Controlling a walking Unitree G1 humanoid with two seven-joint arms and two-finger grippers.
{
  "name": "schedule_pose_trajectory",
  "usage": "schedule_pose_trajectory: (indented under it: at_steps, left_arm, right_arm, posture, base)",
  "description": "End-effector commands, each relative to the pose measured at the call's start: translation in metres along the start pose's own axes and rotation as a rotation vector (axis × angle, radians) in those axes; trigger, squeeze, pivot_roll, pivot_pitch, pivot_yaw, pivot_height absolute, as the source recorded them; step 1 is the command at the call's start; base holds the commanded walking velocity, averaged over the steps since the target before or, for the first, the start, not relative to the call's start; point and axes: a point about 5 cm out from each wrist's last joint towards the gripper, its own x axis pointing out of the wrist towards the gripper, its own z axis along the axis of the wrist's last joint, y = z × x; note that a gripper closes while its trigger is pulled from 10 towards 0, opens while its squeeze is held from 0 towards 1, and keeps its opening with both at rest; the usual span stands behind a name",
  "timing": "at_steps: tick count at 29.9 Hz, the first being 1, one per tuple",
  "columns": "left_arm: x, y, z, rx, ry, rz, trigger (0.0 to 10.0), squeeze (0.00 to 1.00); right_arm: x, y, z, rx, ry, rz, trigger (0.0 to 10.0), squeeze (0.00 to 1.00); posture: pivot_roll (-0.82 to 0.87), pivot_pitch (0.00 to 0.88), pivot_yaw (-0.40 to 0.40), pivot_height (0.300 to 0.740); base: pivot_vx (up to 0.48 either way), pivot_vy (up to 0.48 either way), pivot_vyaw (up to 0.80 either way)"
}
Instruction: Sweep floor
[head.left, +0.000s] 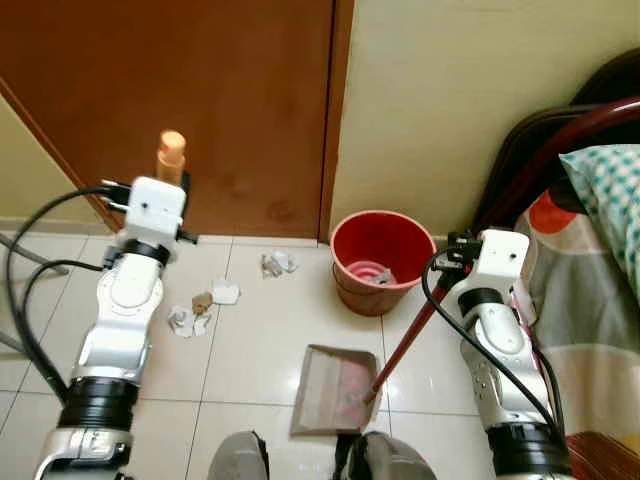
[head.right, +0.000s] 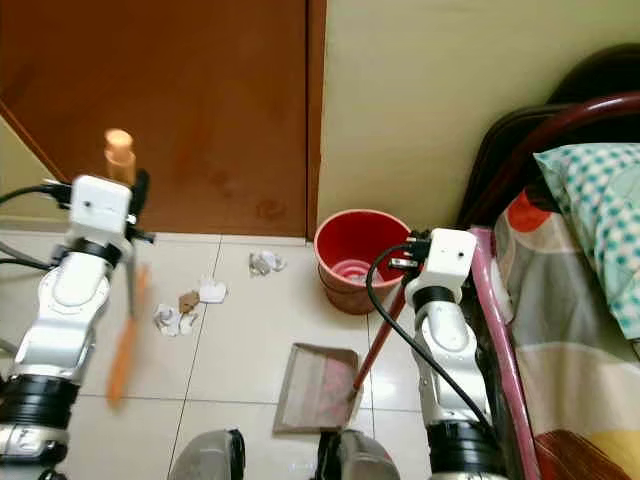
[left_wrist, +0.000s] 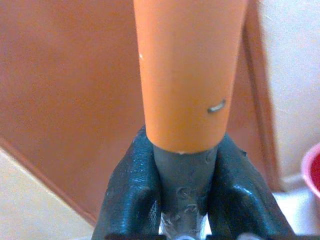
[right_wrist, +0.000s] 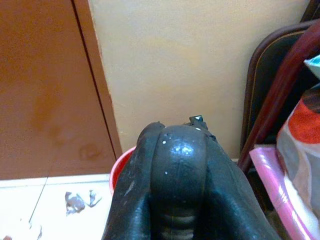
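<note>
My left gripper (left_wrist: 184, 167) is shut on the orange broom handle (head.left: 172, 150), held upright in front of the brown door. The broom's head shows beside my left arm as an orange blur. My right gripper (right_wrist: 179, 150) is shut on the top of the dustpan's red pole (head.left: 405, 340). The brown dustpan (head.left: 335, 388) lies flat on the tiles just ahead of my feet. Crumpled paper scraps lie on the floor: one (head.left: 277, 263) near the door, others (head.left: 190, 318) beside my left arm.
A red bucket (head.left: 378, 260) stands against the cream wall next to the door frame (head.left: 338, 120). A bed with a patterned cover (head.left: 590, 280) and a dark red frame (head.left: 560, 140) hems in my right side. Pale tiles (head.left: 260, 350) lie between the paper scraps and the dustpan.
</note>
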Motion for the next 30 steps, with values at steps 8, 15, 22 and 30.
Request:
schedule_pose_trajectory:
  at_steps: [8,15,22,30]
  left_arm:
    - [0.032,0.001,0.011,0.09,-0.08,-0.008,10.0,0.0]
    - [0.038,-0.03,0.004,0.067,-0.037,-0.134,10.0,0.0]
    - [0.03,-0.084,-0.009,0.057,0.014,-0.388,10.0,0.0]
    - [0.016,-0.129,-0.012,0.017,0.035,-0.59,10.0,0.0]
  right_arm:
    - [-0.008,-0.005,0.004,0.002,-0.018,-0.021,10.0,0.0]
    - [-0.01,-0.008,0.002,-0.01,-0.002,-0.027,10.0,0.0]
    - [-0.011,-0.004,0.001,-0.015,0.012,-0.016,10.0,0.0]
    - [-0.011,-0.007,0.001,-0.021,0.014,-0.022,10.0,0.0]
  posture:
    - [-0.06,0.172,-0.014,0.74]
    - [-0.07,0.178,-0.02,0.74]
    - [-0.07,0.181,-0.03,0.74]
    - [-0.08,0.183,-0.028,0.74]
  base:
    - [0.0,0.0,0.0]
    - [0.0,0.0,0.0]
    - [0.0,0.0,0.0]
    - [0.0,0.0,0.0]
